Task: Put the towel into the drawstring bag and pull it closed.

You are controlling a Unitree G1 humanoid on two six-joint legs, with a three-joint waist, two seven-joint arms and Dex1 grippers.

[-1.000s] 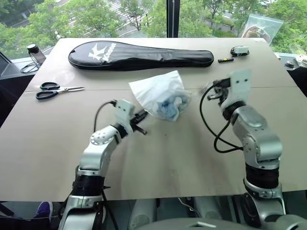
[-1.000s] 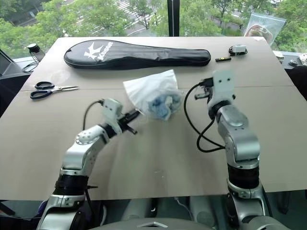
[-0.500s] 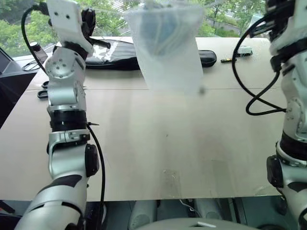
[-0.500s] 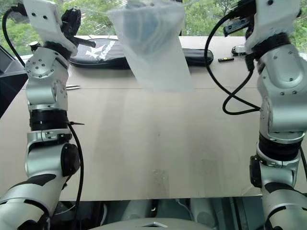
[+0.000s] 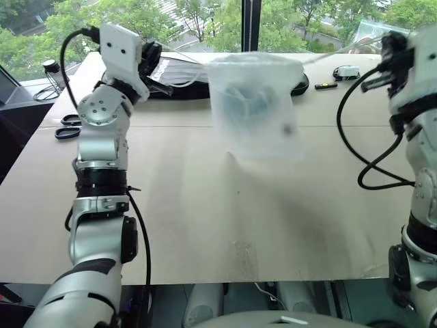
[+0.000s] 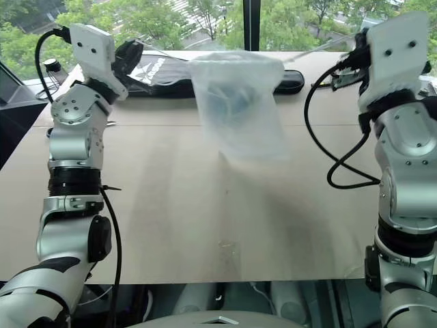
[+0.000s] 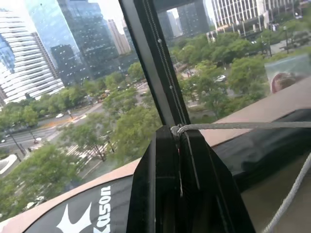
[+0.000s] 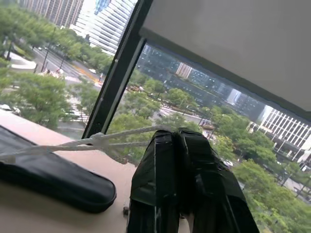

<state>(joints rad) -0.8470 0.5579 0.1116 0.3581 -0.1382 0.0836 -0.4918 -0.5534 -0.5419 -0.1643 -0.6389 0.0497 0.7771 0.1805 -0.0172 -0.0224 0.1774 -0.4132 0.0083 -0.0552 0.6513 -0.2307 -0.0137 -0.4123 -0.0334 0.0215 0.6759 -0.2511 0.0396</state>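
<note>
Bag: we log the drawstring bag [image 5: 256, 102], a thin semi-translucent white fabric pouch, hanging in the air above the tan table [image 5: 205, 205], clear of its surface, strung between our two raised arms.
Towel: the small light-blue fluffy terry towel [image 5: 244, 101] shows as a dim blue mass inside the pouch, in its upper half.
Cords: a white cord drawstring [image 7: 243, 126] runs from each side of the pouch mouth out to a gripper, both lines drawn taut.
Left gripper: the left gripper [image 7: 180, 133] has its black fingers pressed together, pinching the cord at its knot.
Right gripper: the right gripper [image 8: 177, 138] likewise has its fingers pressed together on the knotted end of the other cord [image 8: 99, 141].
Mouth: spread wide at the top of the pouch; we cannot tell whether it is fully cinched.
Handling: we judge the load very light and limp. The fabric is soft, thin and likely slippery, so the cords are the sound place to hold, near the knots, which stop slipping.
Risk: we judge that a sharp pull could swing the pouch or strain the thin fabric.
Behind the bag: long black racket cover [image 5: 177, 68].
Left of the bag: black-handled scissors [image 5: 66, 126] on the table.
</note>
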